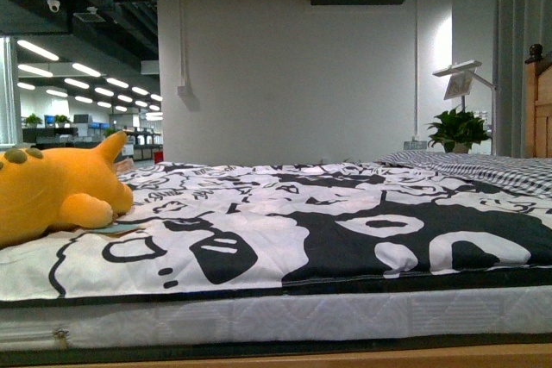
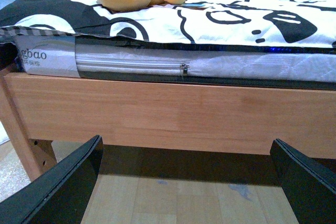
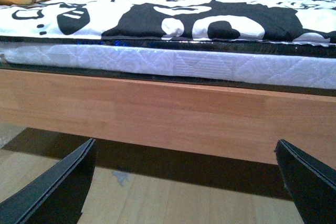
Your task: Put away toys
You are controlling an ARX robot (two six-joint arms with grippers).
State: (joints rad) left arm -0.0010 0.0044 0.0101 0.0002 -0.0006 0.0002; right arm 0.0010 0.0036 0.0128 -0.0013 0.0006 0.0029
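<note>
The left pincer (image 2: 186, 141) is spread wide, its 2 dark fingers (image 2: 58, 184) far apart at the edges of the left wrist view, with nothing between them. It is low, level with the bed's wooden rail (image 2: 168, 111) and over a pale plank floor (image 2: 184, 198). The right pincer (image 3: 186, 142) is spread just as wide and is empty too, facing the same rail further along, with the floor below it.

Above the rail lies a white quilted mattress (image 2: 252, 66) with a zip (image 2: 184, 70) along its side. Over the mattress is a white cover (image 1: 302, 230) with bold black cartoon shapes.

The plush (image 1: 52, 191) lies on this cover at the left of the front view, near the bed edge that faces the robot. It is orange-yellow with dark spots on top, 1 pointed ear up and a stubby limb resting on the cover. A small pale tag (image 1: 116, 228) shows under that limb. In the left wrist view the plush is up on the bed, well apart from the pincer; in the right wrist view only its edge shows at a far corner.

At the far right of the bed is grey striped bedding (image 1: 483, 168), beside a wooden post (image 1: 538, 101). Behind stand a potted plant (image 1: 457, 129), a white lamp (image 1: 461, 75) and a white wall (image 1: 293, 75).
</note>
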